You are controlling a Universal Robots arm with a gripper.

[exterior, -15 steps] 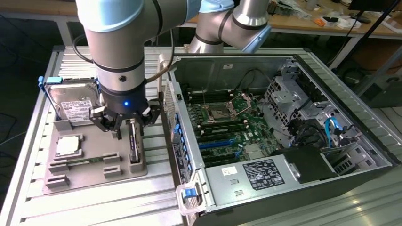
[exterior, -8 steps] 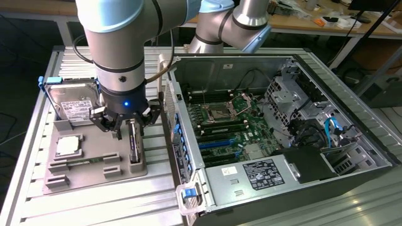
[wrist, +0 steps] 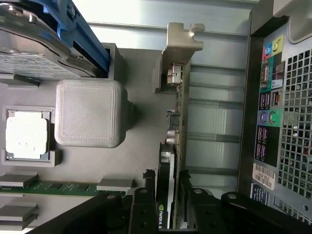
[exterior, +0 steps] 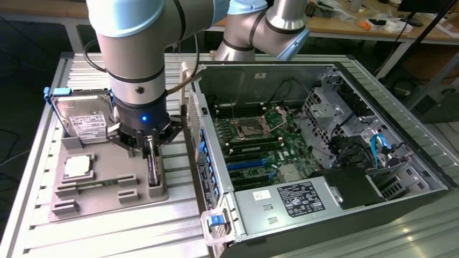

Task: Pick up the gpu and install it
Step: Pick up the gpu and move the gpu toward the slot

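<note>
1. Over the grey holder tray [exterior: 107,207], at its edge nearest the computer case [exterior: 251,83], the arm [exterior: 136,48] comes down almost straight. Its last link is vertical, and a blue light glows on the wrist housing.
2. The gripper [exterior: 148,146] points down at the tray and sits astride the gpu [exterior: 152,171]. In the wrist view the gripper [wrist: 167,175] stands on both sides of the card, close against it. Whether it has clamped the card or stands a little clear of it cannot be told.
3. The gpu [wrist: 178,112] stands upright on its long edge in a slot along that edge of the tray. Its silvery end bracket [wrist: 183,39] is at the end away from the gripper, and its black cooler is at the gripper's end.
4. A hard drive [exterior: 83,122] in a blue frame stands at the tray's far corner on the exterior view's left. A processor chip [exterior: 77,166] lies flat in a pocket near the tray's left edge. A green memory stick [wrist: 58,186] lies between grey clips.
5. The tray rests on a slatted aluminium table [exterior: 43,226]. The open case lies just beside the tray on the exterior view's right, with its motherboard [exterior: 265,140] exposed.
6. Behind the table stands a light-topped workbench [exterior: 344,29] with loose clutter on it.
</note>
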